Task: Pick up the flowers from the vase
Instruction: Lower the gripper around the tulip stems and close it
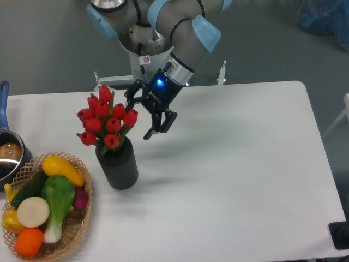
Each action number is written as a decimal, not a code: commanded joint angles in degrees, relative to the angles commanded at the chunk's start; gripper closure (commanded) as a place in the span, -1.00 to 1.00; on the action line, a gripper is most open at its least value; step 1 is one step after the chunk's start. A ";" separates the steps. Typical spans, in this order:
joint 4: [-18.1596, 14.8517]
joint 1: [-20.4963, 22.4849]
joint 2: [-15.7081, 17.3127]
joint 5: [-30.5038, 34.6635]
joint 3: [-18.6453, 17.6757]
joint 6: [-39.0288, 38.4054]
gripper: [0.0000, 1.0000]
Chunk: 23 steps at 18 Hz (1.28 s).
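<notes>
Glossy red tulip flowers stand bunched in the matte dark cylindrical vase on the smooth white table, beside a woven basket of vegetables. The black gripper hangs just right of the blooms, fingers parted, holding nothing. Grey floor lies behind.

One vase, about ten visible tulip buds, one basket, one pot.

a white worktop with rounded corners fills most of the view under even light. behind it lies a grey floor, with something blue at the far right.
</notes>
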 joint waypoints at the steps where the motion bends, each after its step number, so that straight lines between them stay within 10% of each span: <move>1: 0.35 -0.18 -0.96 -1.50 0.00 0.00 -1.00; 15: 2.90 -3.16 -6.68 -11.61 0.35 0.09 -0.96; 17: 2.90 -3.25 -7.03 -12.41 0.35 0.44 -0.63; 19: 2.90 -3.25 -7.12 -13.02 0.35 1.58 0.15; 23: 2.90 -3.17 -7.56 -14.17 0.35 2.29 0.68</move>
